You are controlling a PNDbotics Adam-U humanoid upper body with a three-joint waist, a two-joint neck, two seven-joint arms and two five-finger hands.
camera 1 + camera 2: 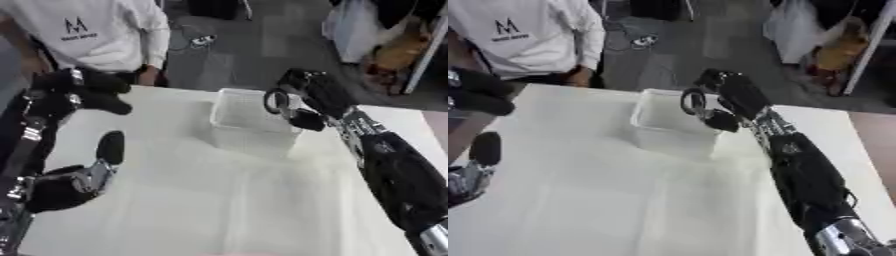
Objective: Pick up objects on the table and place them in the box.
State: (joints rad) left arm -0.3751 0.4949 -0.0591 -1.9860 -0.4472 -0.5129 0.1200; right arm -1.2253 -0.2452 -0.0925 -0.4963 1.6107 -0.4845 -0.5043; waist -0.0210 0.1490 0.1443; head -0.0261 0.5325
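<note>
The box (229, 126) is a translucent white tub standing at the far middle of the white table (219, 200). My right hand (313, 92) hovers over the box's right rim, fingers curled round a dark ring-shaped thing (276, 102) that hangs just above the opening. A rounded black part (723, 120) of the hand or the thing shows below the ring. My left hand (86, 181) hovers above the lower left edge of the table, relaxed, with one black finger (110, 147) pointing up and nothing in it. The inside of the box is too pale to read.
The black fingers of my left hand reach over the table's far left corner. The table's right edge (859, 165) runs close beside my right forearm. Beyond the far edge lie grey floor and bags (385, 35).
</note>
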